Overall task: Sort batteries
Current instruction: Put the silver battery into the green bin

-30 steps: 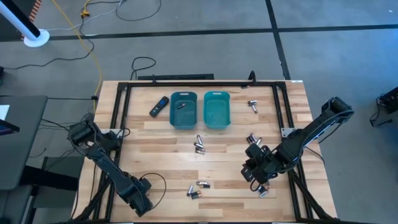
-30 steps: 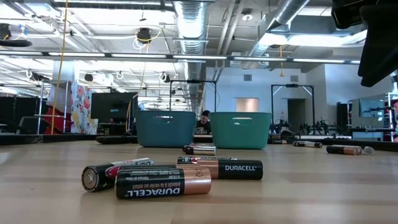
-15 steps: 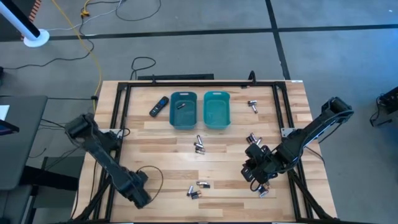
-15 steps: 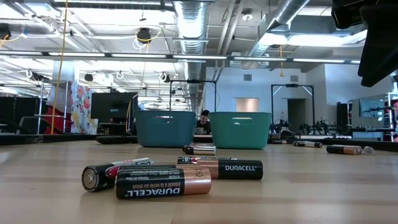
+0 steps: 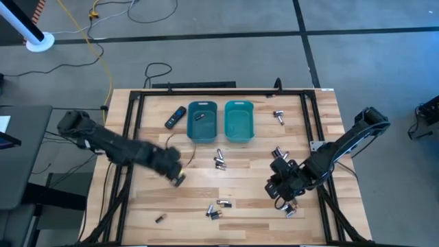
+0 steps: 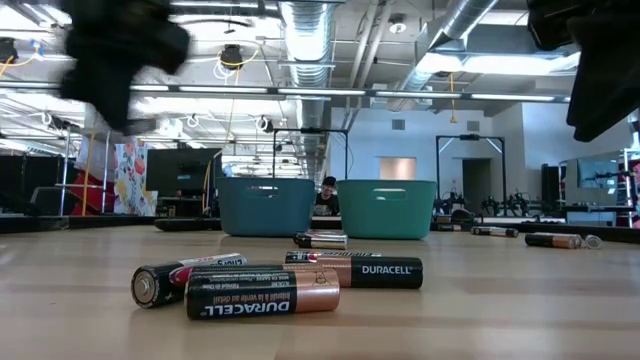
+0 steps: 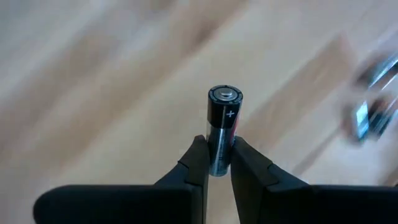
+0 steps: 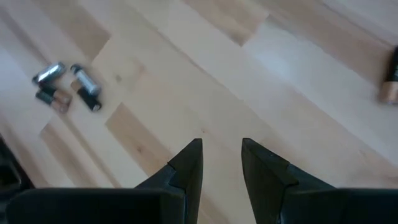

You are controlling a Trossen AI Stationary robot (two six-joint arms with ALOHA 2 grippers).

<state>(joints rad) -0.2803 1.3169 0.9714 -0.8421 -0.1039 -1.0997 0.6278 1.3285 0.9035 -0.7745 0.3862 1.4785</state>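
My left gripper [image 5: 177, 180] hangs over the table's middle-left and is shut on one battery [image 7: 224, 115], dark with a silvery cap marked plus. It shows as a blur [image 6: 120, 50] in the low view. My right gripper [image 5: 283, 199] hangs above the table near the right edge, open and empty [image 8: 221, 146]. Loose batteries lie on their sides in small groups: mid-table [image 5: 219, 161], near the front [image 5: 216, 208], [image 6: 262, 293], and by my right gripper [image 5: 280, 154], [image 5: 291, 211]. One battery [image 5: 199, 116] lies in the left teal bin [image 5: 191, 130]. My left gripper pinches the battery's rear barrel [image 7: 217, 163] between its two fingers. The battery lies along the fingers and sticks out past their tips, plus end toward the wrist camera. It is lifted clear of the table.
A second teal bin [image 5: 251, 127] stands right of the first at the far side. A black remote-like device [image 5: 175, 116] lies left of the bins. More batteries lie at the far right [image 5: 279, 115] and the near left [image 5: 160, 219]. A black frame [image 5: 130, 130] borders the table.
My left arm has swung fast from the table's near-left corner toward the middle, far and right, and shows blurred; it now enters the low view at the top left. A small battery shows where the arm stood. My right arm kept still.
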